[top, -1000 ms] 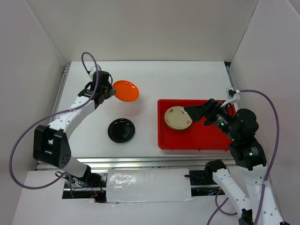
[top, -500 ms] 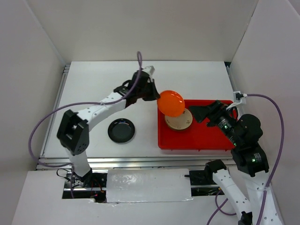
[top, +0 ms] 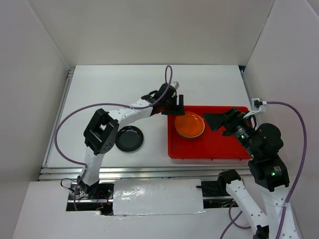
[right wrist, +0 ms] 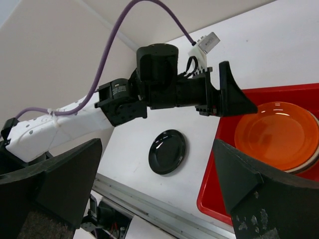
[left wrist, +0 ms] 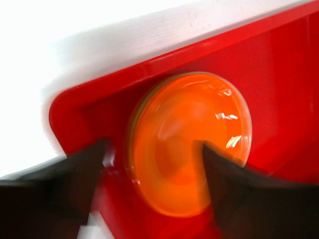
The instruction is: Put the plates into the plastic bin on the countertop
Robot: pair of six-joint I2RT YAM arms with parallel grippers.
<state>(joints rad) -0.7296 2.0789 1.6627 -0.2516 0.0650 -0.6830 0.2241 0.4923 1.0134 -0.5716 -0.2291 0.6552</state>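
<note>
An orange plate [top: 189,124] lies in the left end of the red plastic bin [top: 219,149], stacked on a beige plate whose rim [right wrist: 305,168] peeks out below it. My left gripper [top: 175,105] hangs open just above the bin's left wall, its fingers apart by the edge of the orange plate [left wrist: 189,144] and off it. A black plate [top: 128,138] sits on the white countertop [top: 114,89] left of the bin. Over the bin's middle, my right gripper [top: 223,119] stands open and holds nothing, and its view frames the black plate [right wrist: 167,151].
White walls enclose the countertop on three sides. Metal rails [top: 124,172] run along its near edge and a rail [top: 59,107] along its left side. The left arm's purple cable [top: 99,107] arcs above the table near the black plate.
The left arm swung right from the table's far left with the orange plate, set it on the beige plate in the bin and opened its jaws. The right gripper barely shifted.
</note>
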